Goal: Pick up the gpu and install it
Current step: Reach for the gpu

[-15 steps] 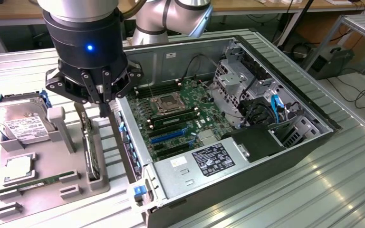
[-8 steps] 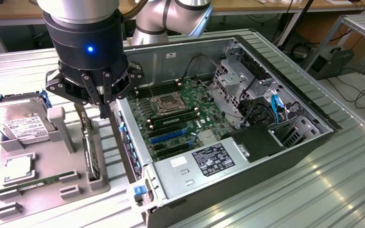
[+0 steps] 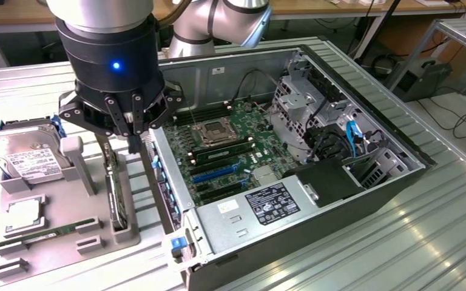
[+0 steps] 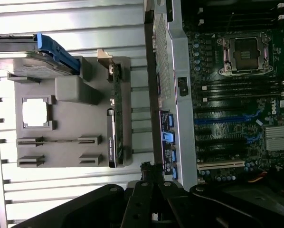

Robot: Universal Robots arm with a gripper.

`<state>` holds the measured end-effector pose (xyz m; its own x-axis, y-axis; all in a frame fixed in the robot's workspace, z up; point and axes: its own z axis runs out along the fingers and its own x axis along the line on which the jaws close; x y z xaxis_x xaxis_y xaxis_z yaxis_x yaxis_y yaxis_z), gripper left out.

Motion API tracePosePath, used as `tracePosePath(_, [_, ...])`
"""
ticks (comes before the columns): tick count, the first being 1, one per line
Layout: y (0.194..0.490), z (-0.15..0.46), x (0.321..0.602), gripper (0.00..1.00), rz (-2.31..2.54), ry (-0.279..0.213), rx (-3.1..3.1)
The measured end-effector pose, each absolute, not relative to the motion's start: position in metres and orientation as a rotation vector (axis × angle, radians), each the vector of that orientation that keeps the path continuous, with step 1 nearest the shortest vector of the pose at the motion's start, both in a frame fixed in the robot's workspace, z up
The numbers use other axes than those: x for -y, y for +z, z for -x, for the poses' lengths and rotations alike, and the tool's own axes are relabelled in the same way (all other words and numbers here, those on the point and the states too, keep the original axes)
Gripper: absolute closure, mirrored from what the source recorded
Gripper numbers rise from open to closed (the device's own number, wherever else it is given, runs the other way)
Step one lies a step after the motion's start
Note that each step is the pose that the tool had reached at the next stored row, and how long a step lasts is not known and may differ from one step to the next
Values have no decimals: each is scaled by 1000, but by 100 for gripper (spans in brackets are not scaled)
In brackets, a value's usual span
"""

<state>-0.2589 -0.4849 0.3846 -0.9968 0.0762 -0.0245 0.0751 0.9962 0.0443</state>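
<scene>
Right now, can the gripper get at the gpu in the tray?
Probably yes. The gpu stands on edge in the grey tray, top edge bare; the shut gripper hangs close above. The computer case wall beside it leaves little room.

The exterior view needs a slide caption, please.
Shut tool hovers near the gpu, which stands on edge in a parts holder beside the open computer case.
</scene>
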Motion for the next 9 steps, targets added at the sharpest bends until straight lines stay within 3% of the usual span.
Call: tracePosePath(9, [384,259,489,89,-118,68,-3113])
